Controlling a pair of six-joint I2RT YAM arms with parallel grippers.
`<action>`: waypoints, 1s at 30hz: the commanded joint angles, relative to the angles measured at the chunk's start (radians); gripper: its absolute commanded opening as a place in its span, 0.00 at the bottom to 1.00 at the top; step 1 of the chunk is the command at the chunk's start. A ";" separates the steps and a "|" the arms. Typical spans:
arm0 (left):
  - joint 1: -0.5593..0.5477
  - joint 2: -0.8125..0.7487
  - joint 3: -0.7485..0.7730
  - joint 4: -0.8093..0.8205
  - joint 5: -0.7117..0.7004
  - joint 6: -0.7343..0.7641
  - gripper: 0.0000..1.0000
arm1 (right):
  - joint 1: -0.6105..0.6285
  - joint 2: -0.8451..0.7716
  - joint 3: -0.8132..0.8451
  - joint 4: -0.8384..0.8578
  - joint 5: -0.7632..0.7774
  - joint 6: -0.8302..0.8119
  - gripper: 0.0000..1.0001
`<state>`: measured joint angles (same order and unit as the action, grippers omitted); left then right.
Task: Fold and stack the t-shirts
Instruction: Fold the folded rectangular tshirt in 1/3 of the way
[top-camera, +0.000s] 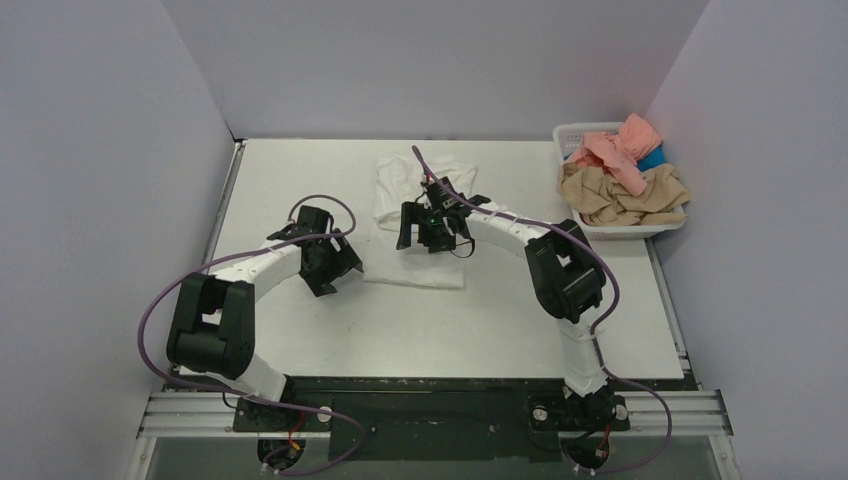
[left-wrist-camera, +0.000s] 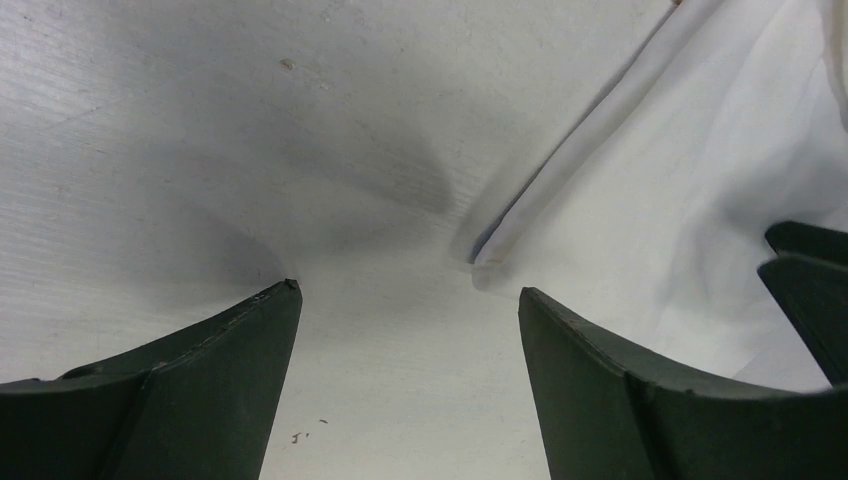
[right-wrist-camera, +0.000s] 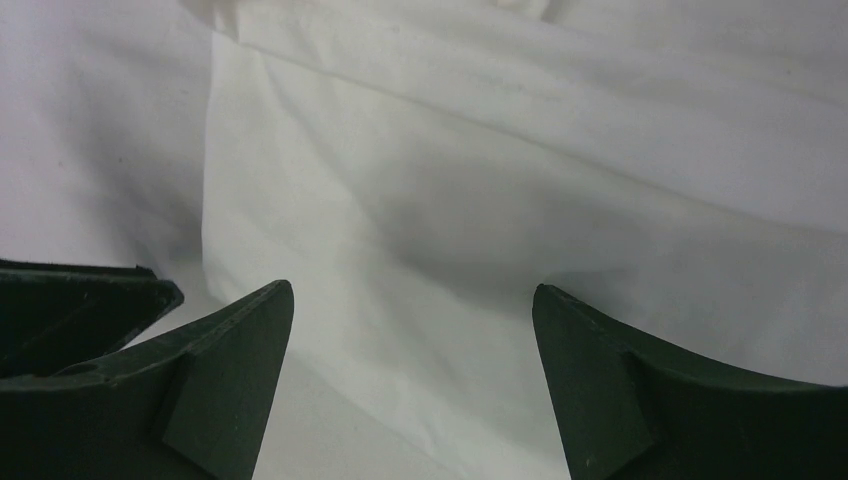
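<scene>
A white t-shirt (top-camera: 415, 270) lies partly folded on the table's far middle. My left gripper (top-camera: 338, 268) is open just off its near-left corner. In the left wrist view this gripper (left-wrist-camera: 407, 290) hangs over bare table, with the shirt's corner (left-wrist-camera: 487, 262) just ahead of its right finger. My right gripper (top-camera: 422, 238) is open above the shirt's middle. In the right wrist view it (right-wrist-camera: 412, 288) has the white cloth (right-wrist-camera: 450, 180) and some bare table below it. Salmon-pink (top-camera: 615, 150), tan (top-camera: 620, 195) and blue (top-camera: 652, 158) t-shirts are heaped at the back right.
The heaped shirts spill over a white lattice basket (top-camera: 570, 132) in the back right corner. Grey walls close in the table's left, back and right sides. Purple cables loop from both arms.
</scene>
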<state>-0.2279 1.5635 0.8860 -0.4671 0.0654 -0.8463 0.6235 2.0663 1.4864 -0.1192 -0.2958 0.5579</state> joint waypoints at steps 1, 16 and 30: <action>0.000 -0.046 -0.006 0.056 0.013 -0.013 0.90 | -0.001 0.068 0.107 0.058 0.031 0.013 0.84; 0.001 -0.012 0.002 0.062 0.010 -0.011 0.91 | -0.060 0.301 0.498 0.038 0.229 -0.018 0.84; -0.049 0.058 0.035 0.130 0.046 -0.049 0.79 | -0.057 0.099 0.366 0.124 0.275 -0.102 0.85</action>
<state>-0.2405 1.5913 0.8783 -0.3988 0.0990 -0.8715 0.5232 2.3425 2.0029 0.0193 -0.0105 0.4934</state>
